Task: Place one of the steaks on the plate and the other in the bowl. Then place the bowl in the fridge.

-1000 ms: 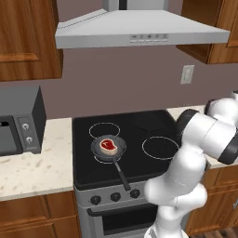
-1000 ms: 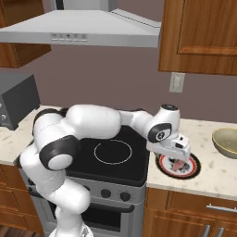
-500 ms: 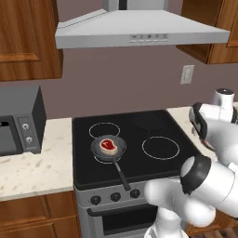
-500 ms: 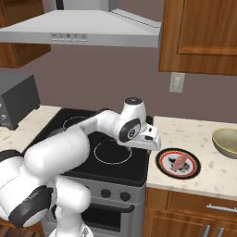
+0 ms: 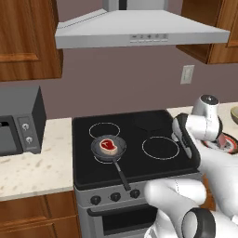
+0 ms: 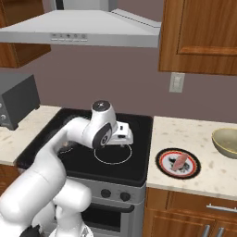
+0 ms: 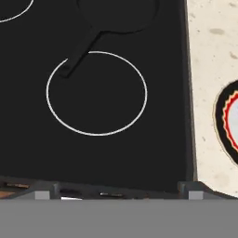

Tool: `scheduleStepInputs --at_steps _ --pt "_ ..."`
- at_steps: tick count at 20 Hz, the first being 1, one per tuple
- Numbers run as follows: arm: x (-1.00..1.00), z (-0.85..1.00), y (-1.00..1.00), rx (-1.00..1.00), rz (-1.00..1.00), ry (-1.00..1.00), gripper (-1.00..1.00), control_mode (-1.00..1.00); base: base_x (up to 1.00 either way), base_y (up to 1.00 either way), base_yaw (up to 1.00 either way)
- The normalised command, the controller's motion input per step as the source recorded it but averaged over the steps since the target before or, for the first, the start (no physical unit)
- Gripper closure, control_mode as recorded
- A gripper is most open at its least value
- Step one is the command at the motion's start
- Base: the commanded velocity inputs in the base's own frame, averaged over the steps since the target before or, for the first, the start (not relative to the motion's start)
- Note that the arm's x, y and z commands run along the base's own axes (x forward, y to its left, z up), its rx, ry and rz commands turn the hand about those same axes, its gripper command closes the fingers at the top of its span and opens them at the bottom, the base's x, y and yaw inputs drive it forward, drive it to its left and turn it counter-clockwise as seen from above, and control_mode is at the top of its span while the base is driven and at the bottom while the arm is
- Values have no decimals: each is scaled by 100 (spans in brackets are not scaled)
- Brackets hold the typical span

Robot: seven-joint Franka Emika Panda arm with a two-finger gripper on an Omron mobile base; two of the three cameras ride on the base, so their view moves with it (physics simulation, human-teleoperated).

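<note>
Steaks: I see two. One steak (image 6: 179,162) lies on the plate, pink and flat. The other steak (image 5: 108,144) sits in a dark frying pan (image 5: 109,148) on the stove's front left burner.
Plate: the plate (image 6: 163,159) rests on the speckled counter (image 6: 203,139) just right of the stove, near the front edge. In the hand view its black rim and red ring (image 7: 223,122) show at the right edge.
Gripper: the gripper (image 6: 124,134) hangs over the stove's front right burner ring (image 6: 112,153), apart from the plate and from the pan. I cannot tell how far the jaws are parted; nothing shows between them.
Stove: the black cooktop (image 7: 158,153) lies below the hand, with a white burner ring (image 7: 96,93) at centre and a dark shadow across it.
Bowl: the tan bowl (image 6: 227,143) stands farther right on the counter, well apart from the plate.
Microwave: a grey microwave (image 5: 19,122) stands on the counter left of the stove.
Hood: a grey range hood (image 5: 139,31) hangs above, between wooden cabinets (image 6: 203,34).
</note>
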Motion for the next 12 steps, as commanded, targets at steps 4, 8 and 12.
scheduleStepInputs --at_steps 4,8,12 --pt "-1 47 90 -1 20 -3 -100 -100 0 0 0" --pt "3 12 95 -3 19 -4 -100 -100 0 0 0" --pt "18 2 100 -14 17 0 -100 -100 0 0 0"
